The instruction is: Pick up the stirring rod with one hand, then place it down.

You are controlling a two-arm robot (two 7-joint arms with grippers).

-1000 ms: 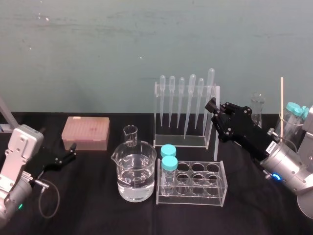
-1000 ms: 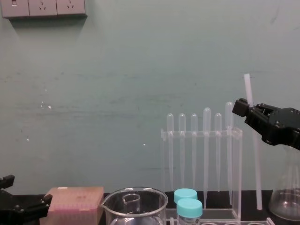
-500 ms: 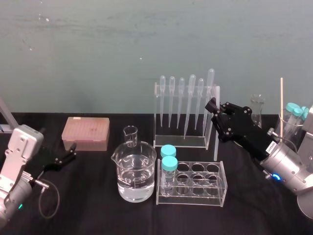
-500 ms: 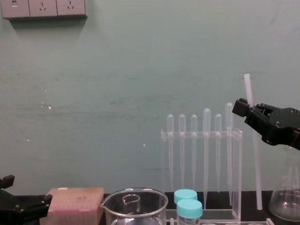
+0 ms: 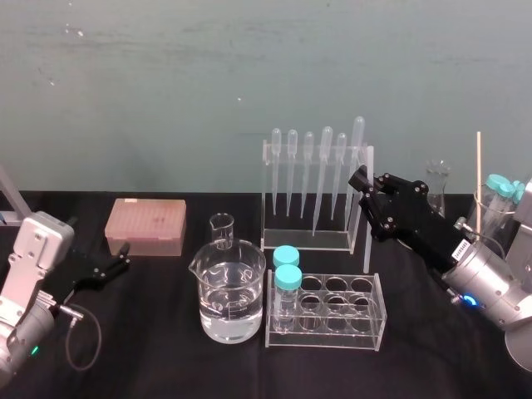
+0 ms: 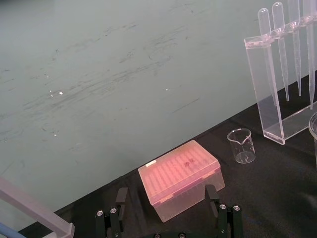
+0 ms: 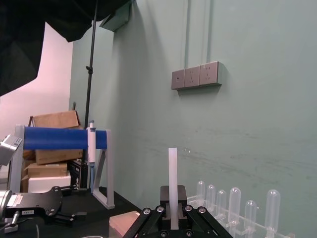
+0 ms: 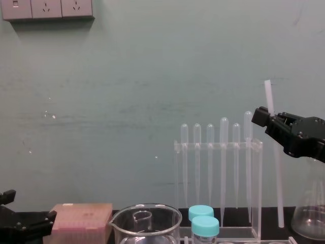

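Note:
The stirring rod (image 8: 277,173) is a thin translucent-white stick, standing nearly upright just right of the pipette rack (image 8: 218,147). My right gripper (image 8: 264,118) is shut on its upper part, and a short length sticks out above the fingers. Seen from the head, the rod (image 5: 367,237) runs down from the right gripper (image 5: 362,183) past the rack's right side. I cannot tell if its lower end touches the table. In the right wrist view the rod (image 7: 172,178) rises from between the shut fingers. My left gripper (image 5: 118,261) rests open at the far left, near the pink box (image 6: 181,176).
A large beaker of water (image 5: 229,299) and a small beaker (image 5: 222,230) stand in the middle. A clear tube rack (image 5: 337,314) with two blue-capped tubes sits in front of the pipette rack (image 5: 312,195). A flask (image 5: 437,184) and a beaker of tubes (image 5: 497,204) crowd the right.

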